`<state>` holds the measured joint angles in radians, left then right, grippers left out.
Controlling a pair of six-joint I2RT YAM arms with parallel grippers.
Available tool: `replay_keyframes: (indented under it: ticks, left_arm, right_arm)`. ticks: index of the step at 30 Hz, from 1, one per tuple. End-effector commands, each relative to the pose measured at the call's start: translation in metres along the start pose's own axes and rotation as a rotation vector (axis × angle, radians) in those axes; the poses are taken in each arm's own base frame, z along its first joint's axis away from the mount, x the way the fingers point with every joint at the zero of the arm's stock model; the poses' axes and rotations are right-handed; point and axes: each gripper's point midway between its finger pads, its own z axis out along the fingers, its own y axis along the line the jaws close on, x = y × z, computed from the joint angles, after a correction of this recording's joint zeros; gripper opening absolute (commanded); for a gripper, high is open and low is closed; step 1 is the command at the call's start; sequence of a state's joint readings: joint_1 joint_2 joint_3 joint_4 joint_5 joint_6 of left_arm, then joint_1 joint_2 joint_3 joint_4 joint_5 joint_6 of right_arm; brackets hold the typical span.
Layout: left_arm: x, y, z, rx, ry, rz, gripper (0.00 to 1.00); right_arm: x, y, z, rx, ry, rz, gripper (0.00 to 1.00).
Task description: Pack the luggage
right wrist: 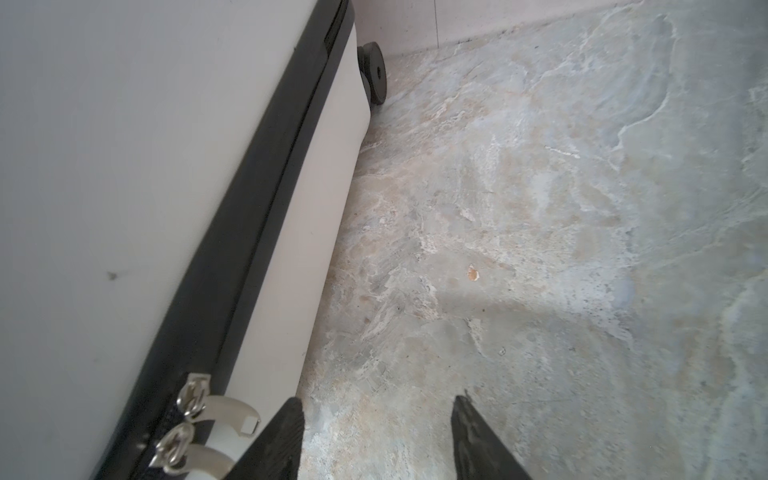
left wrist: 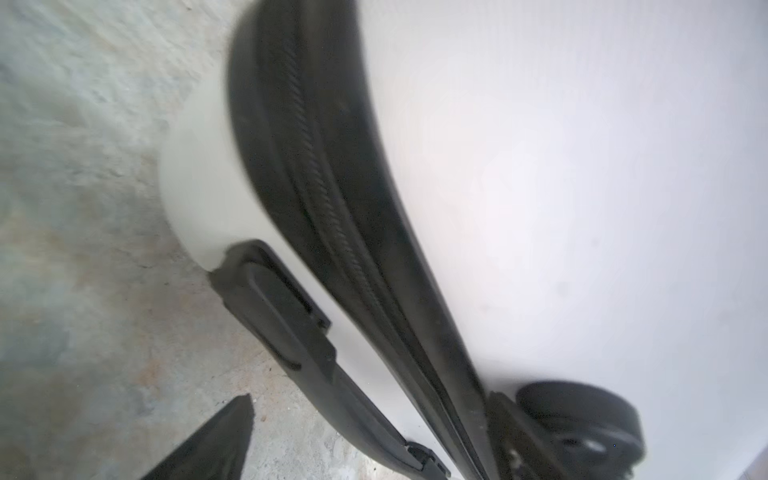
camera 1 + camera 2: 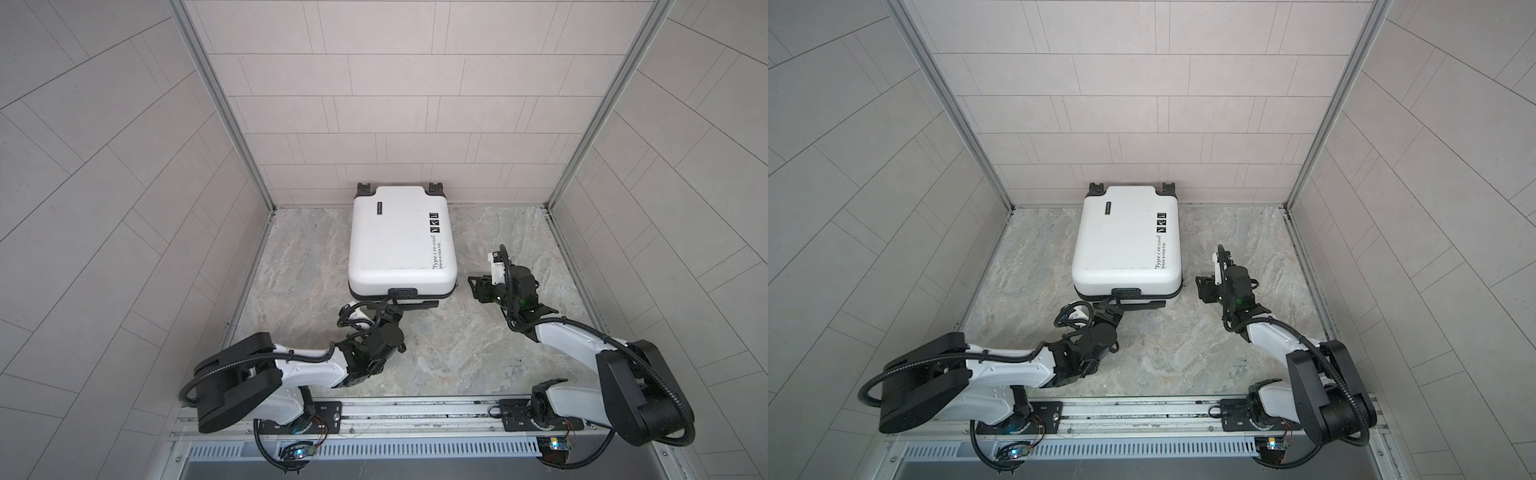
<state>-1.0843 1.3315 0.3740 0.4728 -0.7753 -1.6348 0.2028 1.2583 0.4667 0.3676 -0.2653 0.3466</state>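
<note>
Two grippers: left gripper (image 3: 405, 306) and right gripper (image 1: 378, 403) both gaped, empty.
Luggage (image 3: 401, 241): lay shut; rigid, slick shell, likely light.
Hold: black handle (image 2: 282, 316), by left gripper, seemed surest.

Luggage (image 3: 399, 241) on floor — by back wall (image 3: 415, 104).

Quick tally: luggage (image 3: 401, 245) x1, handle (image 3: 401, 292) x1, wheels (image 3: 436, 190) x2 showing in both top views, black icons (image 3: 434, 224) x3, metal zipper pulls (image 1: 192, 400) x2, white pull tabs (image 1: 227, 409) x2, robot arms (image 3: 307, 365) x2.
</note>
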Motion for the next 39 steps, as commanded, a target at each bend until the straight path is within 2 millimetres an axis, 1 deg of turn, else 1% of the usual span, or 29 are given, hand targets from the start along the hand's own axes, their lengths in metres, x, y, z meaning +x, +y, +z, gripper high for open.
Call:
replay_keyframes:
  ticks: [1,3,7,15,18,21,22,25,28,31,34,37,38,39]
  left_arm:
    - [-0.015,-0.008,-0.005,-0.018,-0.052,0.047,1.0]
    - [-0.018,-0.007,-0.008,-0.033,-0.05,0.068,1.0]
    - [-0.027,-0.008,-0.017,-0.056,-0.042,0.114,1.0]
    - [-0.044,-0.022,-0.038,-0.067,0.001,0.241,1.0]
    - [-0.054,-0.028,-0.047,-0.06,0.003,0.284,1.0]
    - [-0.068,-0.036,-0.058,-0.053,-0.012,0.346,1.0]
    - [-0.074,-0.039,-0.061,-0.052,-0.022,0.374,1.0]
    - [-0.09,-0.051,-0.072,-0.038,-0.054,0.435,1.0]
    - [-0.106,-0.073,-0.083,0.026,-0.095,0.485,1.0]
    - [-0.118,-0.096,-0.091,0.058,-0.143,0.606,1.0]
    - [-0.138,-0.113,-0.1,0.027,-0.214,0.703,1.0]
    - [-0.16,-0.124,-0.109,-0.039,-0.306,0.81,0.99]
    - [-0.166,-0.129,-0.111,-0.058,-0.329,0.848,0.91]
    - [-0.169,-0.132,-0.112,-0.069,-0.341,0.878,0.87]
  right_arm:
    - [-0.017,-0.002,-0.008,0.036,-0.05,-0.01,0.63]
    - [-0.019,-0.004,-0.011,0.05,-0.057,-0.01,0.65]
    - [-0.025,-0.007,-0.017,0.075,-0.077,-0.012,0.66]
    - [-0.038,-0.019,-0.033,0.16,-0.134,-0.001,0.68]
    - [-0.042,-0.024,-0.039,0.19,-0.159,0.007,0.69]
    - [-0.046,-0.026,-0.045,0.21,-0.175,0.012,0.71]
    - [-0.047,-0.028,-0.047,0.22,-0.178,0.017,0.73]
    - [-0.05,-0.031,-0.052,0.242,-0.191,0.026,0.78]
    - [-0.056,-0.031,-0.058,0.254,-0.206,0.028,0.8]
    - [-0.062,-0.031,-0.062,0.263,-0.219,0.028,0.85]
    - [-0.068,-0.037,-0.066,0.307,-0.219,0.036,0.93]
    - [-0.078,-0.042,-0.074,0.358,-0.239,0.051,0.96]
    - [-0.083,-0.043,-0.076,0.368,-0.25,0.056,0.96]
    - [-0.088,-0.044,-0.079,0.379,-0.263,0.06,0.96]
